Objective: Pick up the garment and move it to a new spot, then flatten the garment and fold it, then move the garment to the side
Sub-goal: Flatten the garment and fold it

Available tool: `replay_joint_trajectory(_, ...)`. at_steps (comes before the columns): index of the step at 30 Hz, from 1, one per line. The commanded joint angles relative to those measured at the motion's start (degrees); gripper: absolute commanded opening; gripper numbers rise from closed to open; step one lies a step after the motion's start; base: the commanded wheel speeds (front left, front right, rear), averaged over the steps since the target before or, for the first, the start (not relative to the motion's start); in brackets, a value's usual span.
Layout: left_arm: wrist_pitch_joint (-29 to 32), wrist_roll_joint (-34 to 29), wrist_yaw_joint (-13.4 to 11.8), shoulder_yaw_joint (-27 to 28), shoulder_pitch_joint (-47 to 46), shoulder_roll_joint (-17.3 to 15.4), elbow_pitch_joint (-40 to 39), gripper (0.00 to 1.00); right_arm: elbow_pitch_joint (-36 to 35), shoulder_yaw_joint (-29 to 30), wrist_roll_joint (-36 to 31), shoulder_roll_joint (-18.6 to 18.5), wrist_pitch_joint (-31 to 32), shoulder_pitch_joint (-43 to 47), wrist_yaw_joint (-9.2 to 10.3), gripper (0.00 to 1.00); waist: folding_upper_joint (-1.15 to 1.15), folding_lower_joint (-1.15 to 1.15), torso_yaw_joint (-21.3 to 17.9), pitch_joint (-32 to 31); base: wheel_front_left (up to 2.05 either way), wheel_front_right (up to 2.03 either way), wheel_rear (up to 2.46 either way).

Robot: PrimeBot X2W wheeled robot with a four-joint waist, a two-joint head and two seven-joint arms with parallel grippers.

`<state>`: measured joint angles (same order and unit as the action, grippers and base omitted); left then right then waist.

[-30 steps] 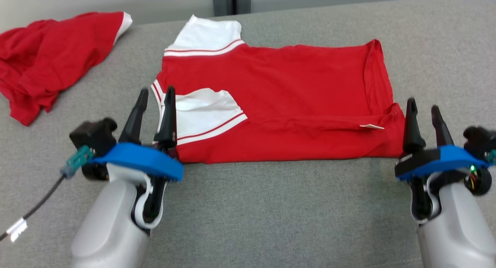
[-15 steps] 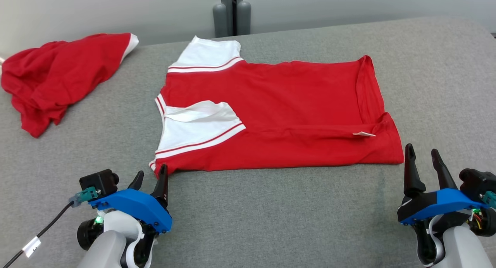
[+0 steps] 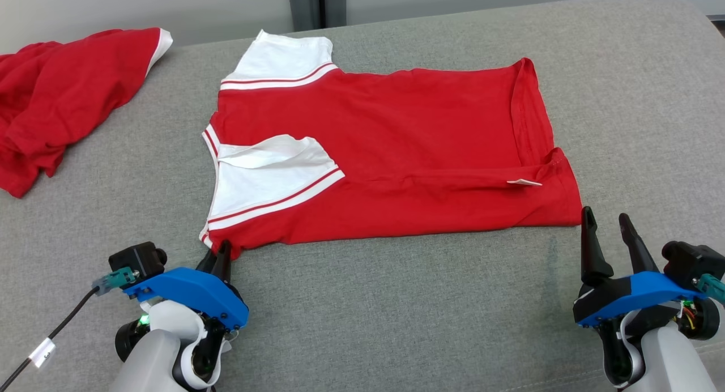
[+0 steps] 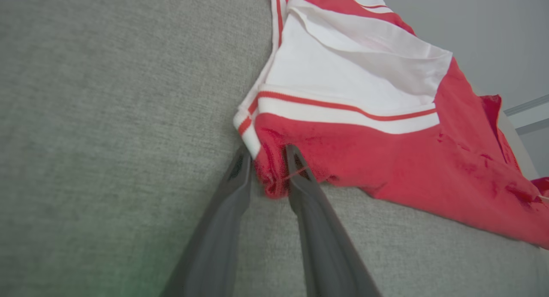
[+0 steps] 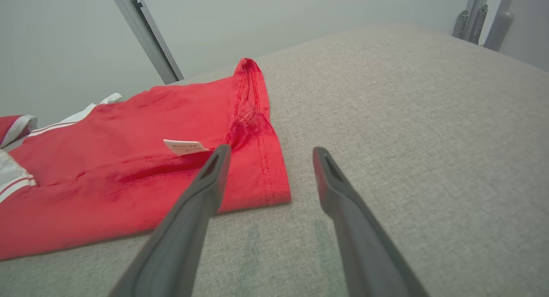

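The garment (image 3: 396,137) is a red shirt with white, red-striped sleeves, lying folded lengthwise on the grey padded surface (image 3: 396,312). My left gripper (image 3: 218,255) is at its near left corner. In the left wrist view the left gripper (image 4: 269,157) has its two fingers pressed on either side of a bunched bit of the red hem of the garment (image 4: 364,74). My right gripper (image 3: 605,222) stands open just in front of the near right corner. In the right wrist view the right gripper (image 5: 271,153) holds nothing, its left finger over the hem of the garment (image 5: 150,159).
A second red garment (image 3: 62,97) lies crumpled at the back left. A white label (image 3: 524,182) sticks out near the shirt's right end. A cable (image 3: 56,335) trails from my left wrist. Grey posts (image 3: 306,7) stand beyond the far edge.
My left gripper drew back from the white sleeve to the shirt's near left corner and closed its fingers on the hem. The right gripper drew back and stays open. The camera shifted.
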<state>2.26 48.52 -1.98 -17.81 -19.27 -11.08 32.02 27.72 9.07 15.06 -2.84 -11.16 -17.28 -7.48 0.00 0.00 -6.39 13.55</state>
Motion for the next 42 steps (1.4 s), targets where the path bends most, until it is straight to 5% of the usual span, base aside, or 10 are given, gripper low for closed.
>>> replay_joint_trajectory(1,0.28,0.21,0.28,-0.36,-0.97,0.12,0.42,0.05,0.52,-0.09,0.27,-0.10,0.14,0.41,-0.03,1.00,0.00,0.00,0.15,0.13,0.00,0.00,0.00)
replay_joint_trajectory(22,-3.14,-1.41,1.05,-1.78,-1.42,0.14,-5.25,0.00,24.99,4.95,-2.35,-0.05,3.58,-13.16,-0.03,1.00,0.00,0.00,3.62,0.50,0.00,0.00,0.00)
replay_joint_trajectory(23,-3.30,-1.41,1.07,-1.82,-1.19,0.16,-5.44,0.00,26.32,4.86,-2.12,-0.01,3.57,-13.75,-0.04,0.94,0.00,0.00,3.74,0.36,0.00,0.00,0.00)
replay_joint_trajectory(25,-3.63,-1.40,1.11,-1.91,-0.84,0.21,-5.80,0.00,28.72,5.24,-2.12,-0.01,3.23,-15.06,-0.03,0.48,0.00,0.00,3.95,-0.07,0.00,0.00,0.00)
replay_joint_trajectory(26,-3.84,-1.47,1.20,-1.95,-0.80,0.19,-6.14,0.00,29.55,5.34,-2.32,0.00,3.12,-15.74,-0.04,0.35,0.00,0.00,4.06,-0.32,0.00,0.00,0.00)
replay_joint_trajectory(27,-4.11,-1.51,1.24,-1.91,-0.69,0.12,-6.53,0.00,30.14,5.41,-2.06,0.00,2.79,-16.53,-0.04,0.06,0.00,0.00,4.16,-0.58,0.00,0.00,0.00)
replay_joint_trajectory(28,-4.34,-1.56,1.26,-1.90,-0.47,0.01,-7.00,0.00,30.54,5.56,-1.78,-0.03,2.50,-17.12,-0.04,0.00,0.00,0.00,4.23,-0.90,0.00,0.00,0.00)
replay_joint_trajectory(36,-4.05,-1.81,0.71,-2.38,3.32,-1.42,-14.81,0.00,27.40,6.34,-1.12,-1.07,3.17,-15.68,-0.03,0.00,0.00,0.00,4.44,-4.27,0.00,0.00,0.00)
replay_joint_trajectory(42,-1.44,-0.99,-2.05,-3.24,12.57,-3.22,-24.61,0.00,17.88,4.00,1.95,-1.18,7.64,-7.51,-0.03,0.00,0.00,0.00,4.09,-5.78,0.00,0.00,0.00)
